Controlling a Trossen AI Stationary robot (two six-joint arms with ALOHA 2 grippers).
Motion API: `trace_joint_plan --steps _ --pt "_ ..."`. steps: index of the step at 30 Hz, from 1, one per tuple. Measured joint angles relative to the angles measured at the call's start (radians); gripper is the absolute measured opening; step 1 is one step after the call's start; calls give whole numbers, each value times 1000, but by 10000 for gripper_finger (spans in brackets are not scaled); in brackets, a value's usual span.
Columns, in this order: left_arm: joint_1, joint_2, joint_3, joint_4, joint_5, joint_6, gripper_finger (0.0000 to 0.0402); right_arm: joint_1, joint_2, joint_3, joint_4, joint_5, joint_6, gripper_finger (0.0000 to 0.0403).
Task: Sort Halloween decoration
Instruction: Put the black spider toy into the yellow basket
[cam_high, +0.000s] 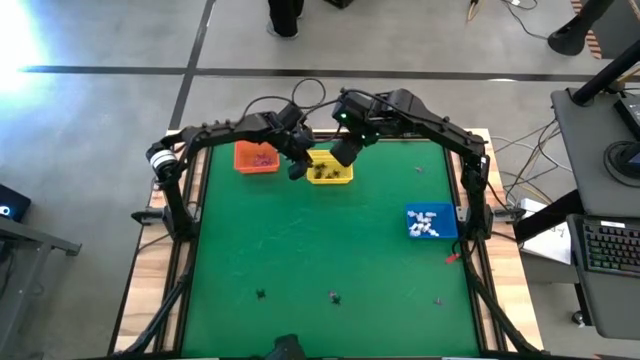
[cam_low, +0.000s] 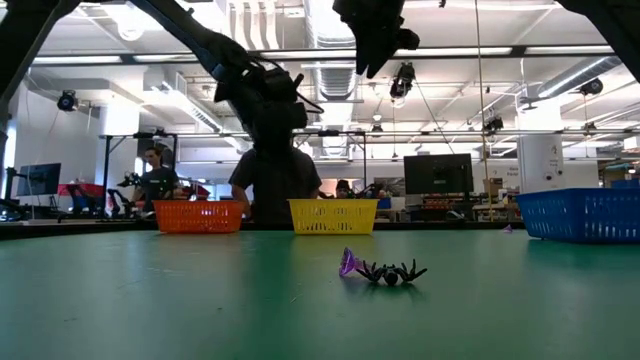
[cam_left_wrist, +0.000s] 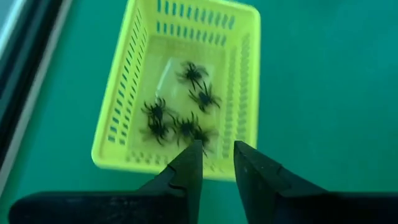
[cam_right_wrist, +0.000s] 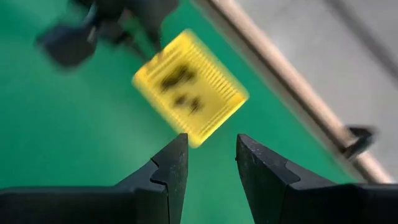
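**Baskets, worktop and the room behind**

A green-covered worktop with pale wooden edges carries three slotted plastic baskets. The orange basket stands at the far edge toward the left corner, and the yellow basket stands near it along that edge. The blue basket is well apart from both, at the right edge. Beyond the far edge, a person in a dark top stands behind the baskets; another person is farther back in the room. A dark monitor stands in the background.
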Motion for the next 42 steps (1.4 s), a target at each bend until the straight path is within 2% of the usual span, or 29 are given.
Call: trace_joint_plan --steps 3,11,16,27,37,42 --pt "9 0 56 -138 -1 44 77 11 0 0 -63 -90 18 128" --pt "38 -4 157 -507 -2 155 77 92 -2 -4 -65 -98 3 128" --pt "45 -44 138 -613 -1 166 77 149 -2 -4 -65 -94 38 128" --pt "42 -218 23 -644 2 109 77 321 -3 -34 -64 -106 88 128" --pt "42 -429 -153 -618 0 49 77 433 -1 -159 -64 -113 212 128" --pt "42 -507 -204 -611 0 3 77 499 0 -178 -33 -112 248 128"
